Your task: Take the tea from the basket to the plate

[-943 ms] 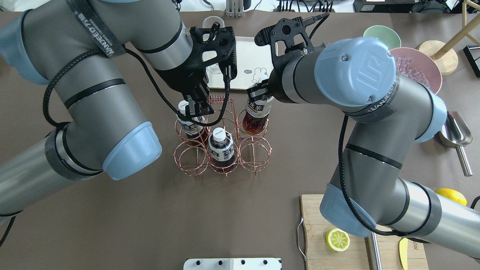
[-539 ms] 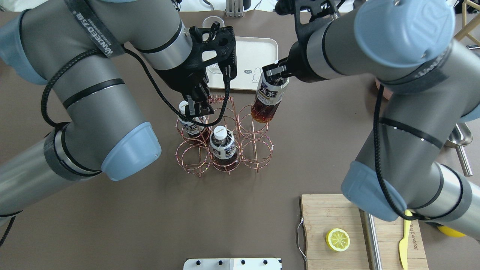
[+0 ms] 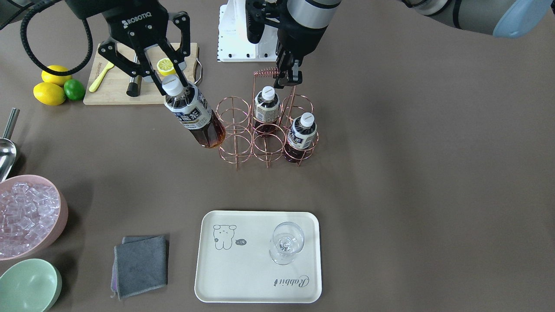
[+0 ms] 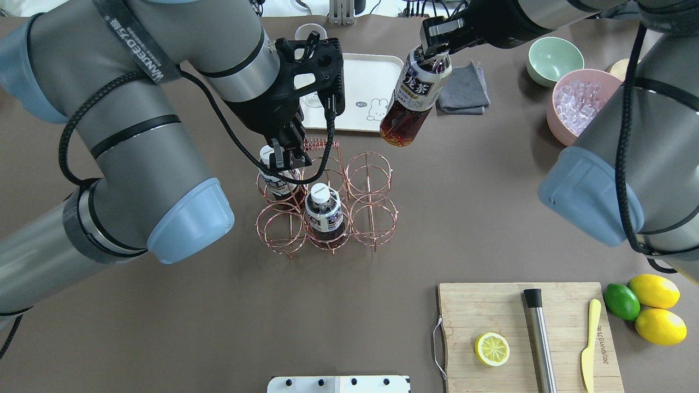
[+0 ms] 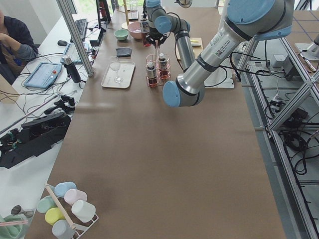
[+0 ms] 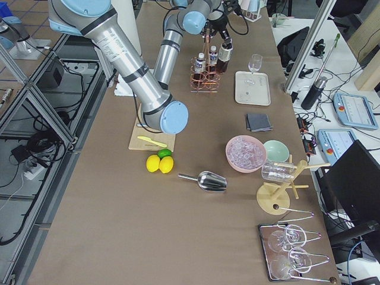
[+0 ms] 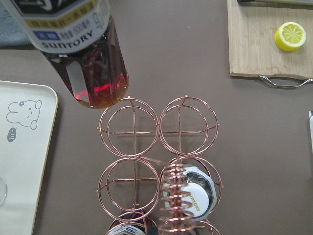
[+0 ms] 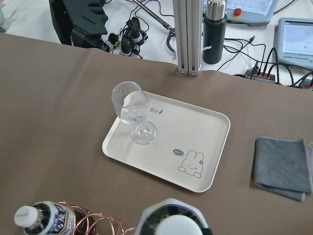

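You're carrying the tilted clear plastic bottle of brown tea (image 3: 195, 117), its white cap pinched in the right hand (image 3: 172, 86); next, be lowering it upright onto the cream rectangular tray (image 3: 256, 277).

tea (image 4: 409, 101) — clear bottle, dark brown liquid, white label; tilted in the air just beside the basket, cap pinched by right gripper (image 4: 432, 53) | basket (image 4: 369, 173) — copper wire, six rings, upright; two more bottles (image 4: 325, 215) standing inside | plate (image 4: 363, 73) — cream tray, rabbit drawing, flat

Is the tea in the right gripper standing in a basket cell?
No, the tea hangs tilted from the right gripper, its base clear of the basket.
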Available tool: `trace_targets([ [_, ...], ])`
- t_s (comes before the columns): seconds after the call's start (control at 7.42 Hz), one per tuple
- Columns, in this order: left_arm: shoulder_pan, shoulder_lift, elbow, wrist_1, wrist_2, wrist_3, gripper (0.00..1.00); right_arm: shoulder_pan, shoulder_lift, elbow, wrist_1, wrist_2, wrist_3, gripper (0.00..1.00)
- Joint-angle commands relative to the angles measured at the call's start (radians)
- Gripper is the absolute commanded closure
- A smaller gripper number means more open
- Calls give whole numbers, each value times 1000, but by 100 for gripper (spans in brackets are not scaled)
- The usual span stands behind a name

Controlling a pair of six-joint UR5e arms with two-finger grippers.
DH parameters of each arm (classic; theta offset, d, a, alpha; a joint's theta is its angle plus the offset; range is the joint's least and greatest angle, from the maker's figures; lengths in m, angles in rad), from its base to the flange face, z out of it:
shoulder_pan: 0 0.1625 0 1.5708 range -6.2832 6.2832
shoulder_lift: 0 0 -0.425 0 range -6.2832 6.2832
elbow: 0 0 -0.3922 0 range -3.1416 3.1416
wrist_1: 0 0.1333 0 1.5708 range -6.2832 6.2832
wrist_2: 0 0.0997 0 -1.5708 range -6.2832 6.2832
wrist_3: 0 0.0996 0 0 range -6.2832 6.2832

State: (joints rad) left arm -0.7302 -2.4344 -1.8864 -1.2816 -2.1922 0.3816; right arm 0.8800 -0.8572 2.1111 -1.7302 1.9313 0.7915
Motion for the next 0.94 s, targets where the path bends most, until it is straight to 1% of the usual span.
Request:
trace_targets([
  [0.0,0,1,-5,1,0,-4,100,43,3,-89,21,-23,-98,100],
  [0.13,0,1,-7,1,0,-4,100,46,4,-156,108,-44,-112,100],
  [0.27,-2,0,-10,4,0,-4,100,50,4,-252,233,-55,-112,100],
  [0.54,-55,0,-19,11,-6,-1,100,65,9,-467,468,-55,-110,100],
  [0.67,-81,1,-22,25,-9,9,100,65,20,-559,560,-64,-107,100],
  [0.81,-110,1,-28,42,-11,11,100,51,64,-647,598,-84,-100,100],
])
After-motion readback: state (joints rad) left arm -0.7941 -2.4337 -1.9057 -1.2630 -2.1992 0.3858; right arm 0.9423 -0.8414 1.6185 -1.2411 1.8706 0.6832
